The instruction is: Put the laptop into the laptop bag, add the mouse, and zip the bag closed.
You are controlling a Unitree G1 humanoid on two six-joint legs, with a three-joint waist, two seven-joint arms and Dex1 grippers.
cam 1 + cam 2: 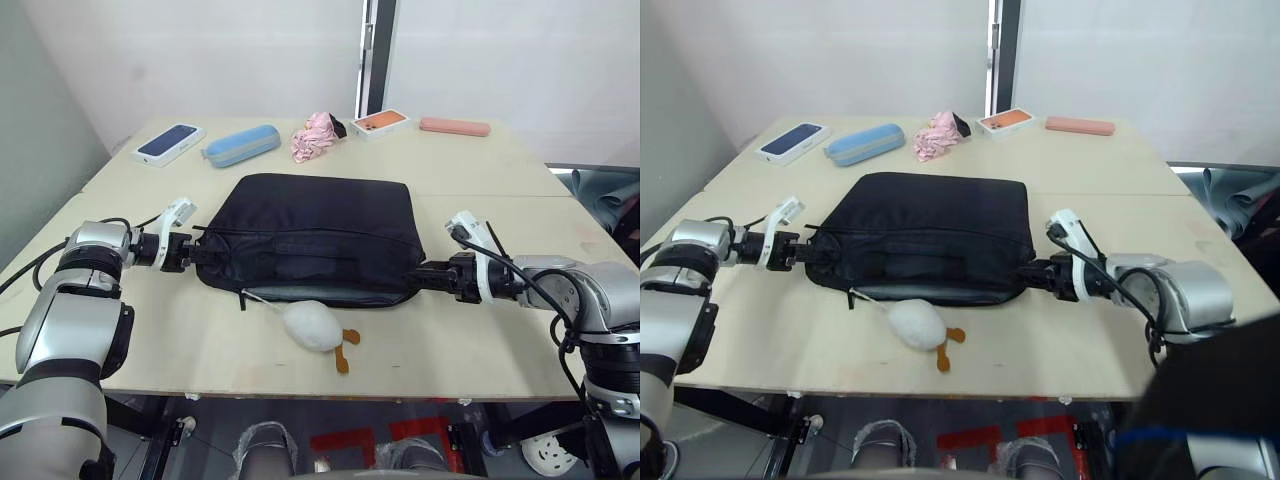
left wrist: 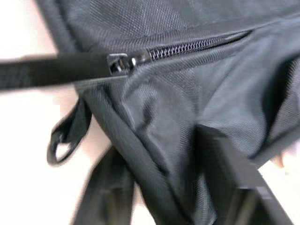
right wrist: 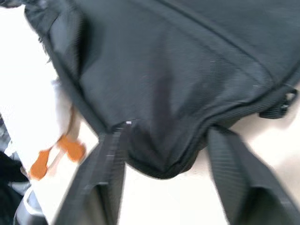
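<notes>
The black laptop bag [image 1: 315, 235] lies flat in the middle of the table, its zipper slider [image 2: 122, 63] near the left end. My left gripper [image 1: 200, 252] is at the bag's left end, partly open around the fabric of that corner. At the near right corner my right gripper [image 1: 425, 274] is partly open around the bag, and the corner bulges between its fingers [image 3: 101, 183]. The laptop and the mouse are hidden or out of view.
A puffy white oval thing with an orange tag [image 1: 312, 325] lies just in front of the bag. Along the table's far side are a white phone box [image 1: 168, 143], a blue case [image 1: 241, 145], a pink cloth [image 1: 315, 137], a small white box [image 1: 381, 122] and a pink case [image 1: 455, 126].
</notes>
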